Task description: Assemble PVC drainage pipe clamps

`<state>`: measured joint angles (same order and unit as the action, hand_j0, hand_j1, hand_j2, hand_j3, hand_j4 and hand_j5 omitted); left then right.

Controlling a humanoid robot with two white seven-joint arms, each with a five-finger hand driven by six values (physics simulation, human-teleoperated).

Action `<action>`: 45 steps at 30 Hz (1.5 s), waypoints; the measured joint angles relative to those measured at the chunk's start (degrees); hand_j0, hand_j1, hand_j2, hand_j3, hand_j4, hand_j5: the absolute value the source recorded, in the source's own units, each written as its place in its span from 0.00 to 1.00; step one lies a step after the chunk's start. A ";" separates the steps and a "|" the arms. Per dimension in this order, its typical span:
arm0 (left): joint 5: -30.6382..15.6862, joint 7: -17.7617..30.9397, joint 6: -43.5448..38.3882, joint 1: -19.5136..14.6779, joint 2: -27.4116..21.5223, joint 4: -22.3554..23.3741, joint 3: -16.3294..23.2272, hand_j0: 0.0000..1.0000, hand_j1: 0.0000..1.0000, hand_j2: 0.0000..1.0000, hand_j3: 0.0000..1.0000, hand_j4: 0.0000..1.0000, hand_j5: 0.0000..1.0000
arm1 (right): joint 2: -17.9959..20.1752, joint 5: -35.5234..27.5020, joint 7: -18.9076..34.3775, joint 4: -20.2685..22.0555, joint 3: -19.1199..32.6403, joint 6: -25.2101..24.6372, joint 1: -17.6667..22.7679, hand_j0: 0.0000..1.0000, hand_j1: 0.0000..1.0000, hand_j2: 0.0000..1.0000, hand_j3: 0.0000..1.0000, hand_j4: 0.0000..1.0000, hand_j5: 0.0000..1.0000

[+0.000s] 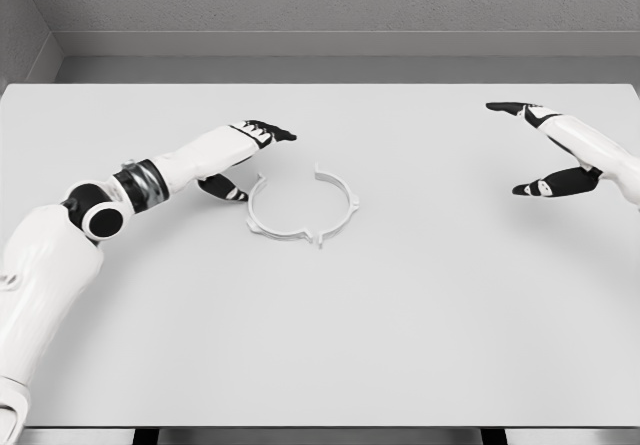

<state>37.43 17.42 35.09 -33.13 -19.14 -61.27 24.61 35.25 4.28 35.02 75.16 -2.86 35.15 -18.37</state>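
A white PVC pipe clamp (300,208), a thin ring in two curved halves with small tabs, lies flat on the white table (400,315) a little left of centre. My left hand (245,160) hovers just left of the ring, fingers spread, thumb low near the ring's left edge, holding nothing. My right hand (540,150) is far off at the right side of the table, fingers spread wide and empty.
Grey walls rise behind the table's far edge. The near edge of the table runs along the bottom of the view.
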 measured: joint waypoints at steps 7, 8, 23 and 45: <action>0.06 0.01 0.00 0.00 0.64 -0.13 0.07 1.00 1.00 1.00 1.00 1.00 1.00 | 0.32 -0.05 0.00 -0.03 -0.10 0.00 0.00 1.00 1.00 1.00 1.00 1.00 1.00; 0.06 0.10 0.00 0.00 0.81 -0.14 0.09 1.00 1.00 1.00 1.00 1.00 1.00 | 0.34 -0.05 0.00 -0.04 -0.13 0.00 -0.09 1.00 1.00 1.00 1.00 1.00 1.00; 0.06 1.23 0.01 -0.18 2.22 -0.05 -0.34 1.00 1.00 1.00 1.00 1.00 1.00 | 0.38 -0.03 0.00 -0.09 -0.19 0.00 0.00 1.00 1.00 1.00 1.00 1.00 1.00; -4.27 1.07 0.01 5.18 -6.24 -10.99 -0.29 1.00 1.00 1.00 1.00 1.00 1.00 | 0.38 -0.11 0.00 -0.04 -0.23 0.00 0.00 1.00 1.00 1.00 1.00 1.00 1.00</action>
<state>33.16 18.49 35.10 -27.95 -25.38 -72.26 24.32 35.63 4.17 35.02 75.12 -3.09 35.16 -18.37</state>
